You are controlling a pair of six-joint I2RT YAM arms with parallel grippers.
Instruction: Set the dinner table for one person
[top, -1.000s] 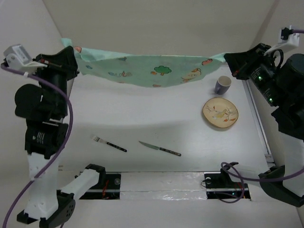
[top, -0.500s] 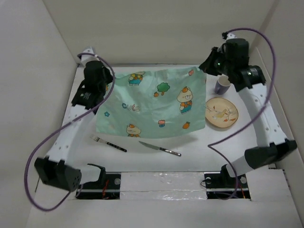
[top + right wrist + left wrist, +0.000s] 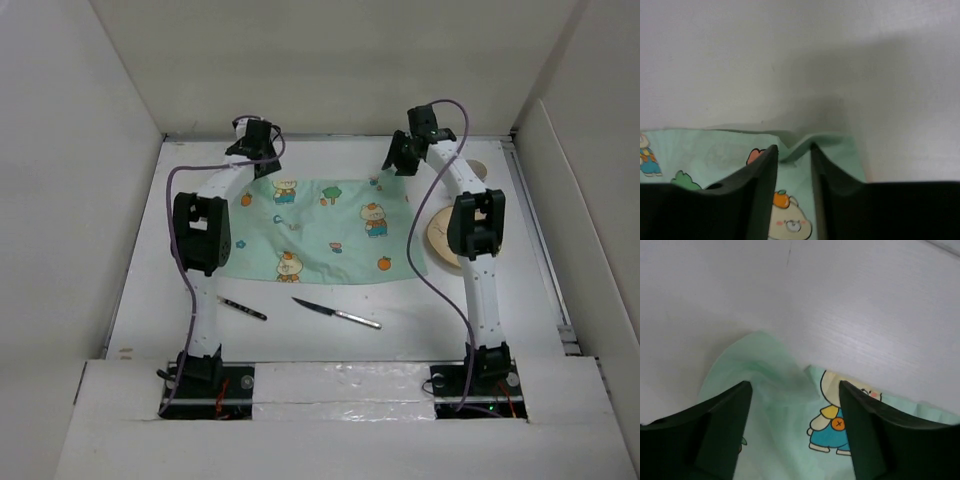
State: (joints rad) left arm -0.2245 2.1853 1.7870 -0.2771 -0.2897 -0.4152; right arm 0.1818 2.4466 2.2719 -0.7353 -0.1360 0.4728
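The mint-green placemat (image 3: 315, 230) with cartoon animals lies spread flat on the white dinner table (image 3: 420, 310). My left gripper (image 3: 255, 147) hovers over its far left corner. In the left wrist view this gripper (image 3: 795, 385) is open, its fingers wide apart over the wrinkled corner of the placemat (image 3: 770, 365). My right gripper (image 3: 405, 157) is at the far right corner. In the right wrist view it (image 3: 793, 147) is open by a narrow gap, with a raised fold of the placemat (image 3: 705, 150) edge between the tips.
A knife (image 3: 337, 314) lies in front of the placemat. A fork (image 3: 243, 309) lies to its left, its tines hidden by the left arm. A tan plate (image 3: 438, 235) and a cup (image 3: 481, 172) sit to the right, partly behind the right arm. White walls enclose the table.
The placemat, held up by two corners before, now lies flat on the table. Both arms have lowered the corners to the table, and both grippers have opened and let go of the corners.
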